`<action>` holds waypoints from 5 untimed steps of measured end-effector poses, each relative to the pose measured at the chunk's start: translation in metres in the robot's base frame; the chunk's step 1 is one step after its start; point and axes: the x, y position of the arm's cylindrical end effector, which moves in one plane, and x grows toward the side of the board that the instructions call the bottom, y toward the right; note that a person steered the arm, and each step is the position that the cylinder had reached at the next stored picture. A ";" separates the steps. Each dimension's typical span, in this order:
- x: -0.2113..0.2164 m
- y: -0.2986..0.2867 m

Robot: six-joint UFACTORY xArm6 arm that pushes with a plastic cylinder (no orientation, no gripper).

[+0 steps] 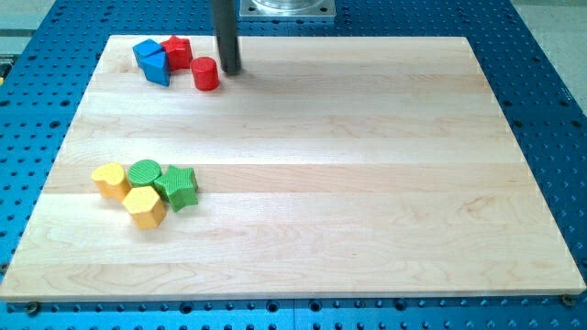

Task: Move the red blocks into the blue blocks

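A red cylinder (205, 73) stands near the view's top left. My tip (229, 71) is just to its right, close to or touching it. Further left, a second red block (178, 51) of irregular shape sits against two blue blocks: a blue cube-like block (145, 51) and a blue triangular block (157, 68). The red cylinder stands a short gap to the right of that cluster.
A cluster sits at the view's lower left: a yellow heart-shaped block (110, 180), a green cylinder (144, 172), a green star (178, 188) and a yellow hexagon (145, 206). The wooden board (367, 183) lies on a blue perforated table (550, 73).
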 end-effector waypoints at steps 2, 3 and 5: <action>0.004 -0.075; 0.010 -0.082; 0.020 -0.077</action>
